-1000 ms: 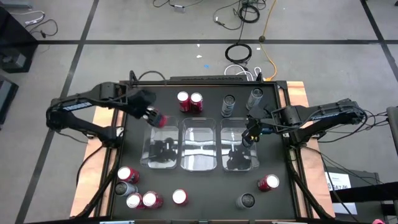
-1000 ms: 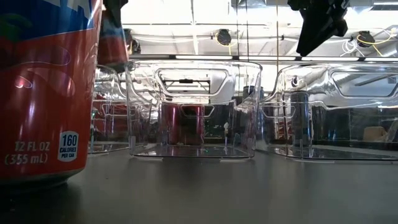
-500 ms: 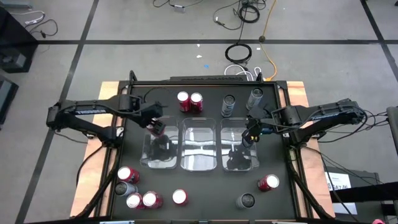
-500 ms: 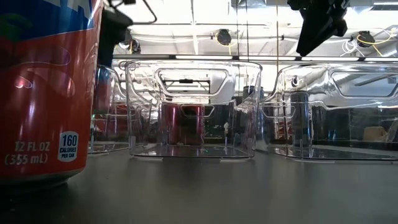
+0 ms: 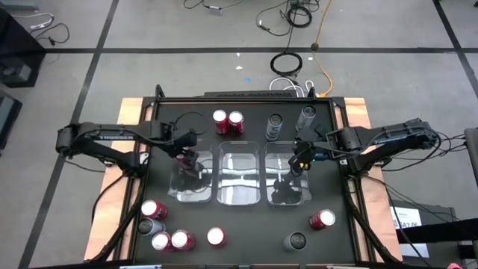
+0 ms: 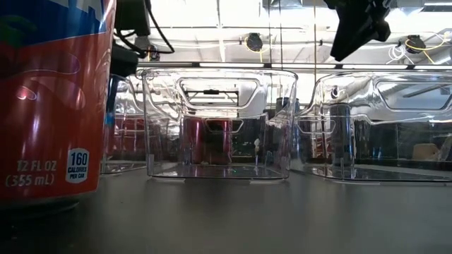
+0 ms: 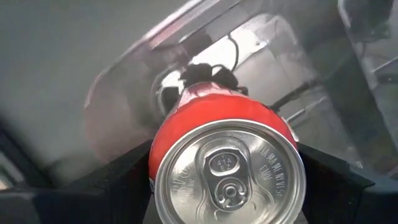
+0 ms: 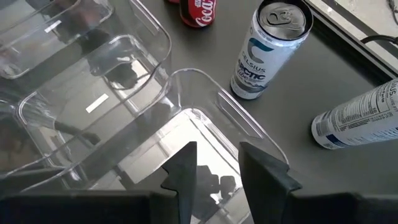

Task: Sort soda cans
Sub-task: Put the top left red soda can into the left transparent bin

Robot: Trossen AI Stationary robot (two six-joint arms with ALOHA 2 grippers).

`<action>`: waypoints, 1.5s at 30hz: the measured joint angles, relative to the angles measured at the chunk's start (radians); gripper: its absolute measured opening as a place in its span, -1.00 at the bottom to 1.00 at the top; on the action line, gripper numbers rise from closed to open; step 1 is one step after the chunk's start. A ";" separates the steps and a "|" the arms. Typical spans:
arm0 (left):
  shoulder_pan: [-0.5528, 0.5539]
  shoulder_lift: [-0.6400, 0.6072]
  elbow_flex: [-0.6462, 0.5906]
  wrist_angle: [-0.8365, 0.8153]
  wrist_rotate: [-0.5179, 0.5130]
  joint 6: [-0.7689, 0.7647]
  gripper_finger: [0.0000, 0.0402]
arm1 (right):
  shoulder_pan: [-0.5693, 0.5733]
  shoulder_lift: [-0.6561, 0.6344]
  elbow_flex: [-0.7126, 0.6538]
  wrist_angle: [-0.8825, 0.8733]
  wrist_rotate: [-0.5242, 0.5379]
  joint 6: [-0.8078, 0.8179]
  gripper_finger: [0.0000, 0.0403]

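The left gripper (image 5: pixel 191 157) grips a red soda can (image 7: pixel 227 155) between its jaws; the left wrist view looks down on the can's silver top with the left clear bin (image 5: pixel 178 187) below. In the high view this gripper hangs over that bin, left of the frame's centre, so the step in hand looks like lowering the can into it. The next move likely calls for a straight descent inside the walls, then widening the jaws.

The right gripper (image 5: pixel 300 160) hovers over the right bin (image 5: pixel 293 196), right of centre, its jaws narrowly parted around nothing.

All three bins, including the middle bin (image 5: pixel 239 196), appear to hold no cans; dark reflections in them make this uncertain.

Other cans stand on the table (image 5: pixel 246 224): two red cans (image 5: pixel 228 122) at upper centre, a cluster (image 5: pixel 166 230) at lower left.
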State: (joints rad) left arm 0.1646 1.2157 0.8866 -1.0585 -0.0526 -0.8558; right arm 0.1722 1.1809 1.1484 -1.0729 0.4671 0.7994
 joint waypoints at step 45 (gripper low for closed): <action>0.000 -0.001 -0.018 0.011 -0.060 0.031 0.98 | 0.000 0.000 0.000 -0.001 0.004 0.026 -0.46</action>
State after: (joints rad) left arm 0.1642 1.2151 0.8688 -1.0479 -0.1123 -0.8249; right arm 0.1722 1.1809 1.1484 -1.0737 0.4709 0.8253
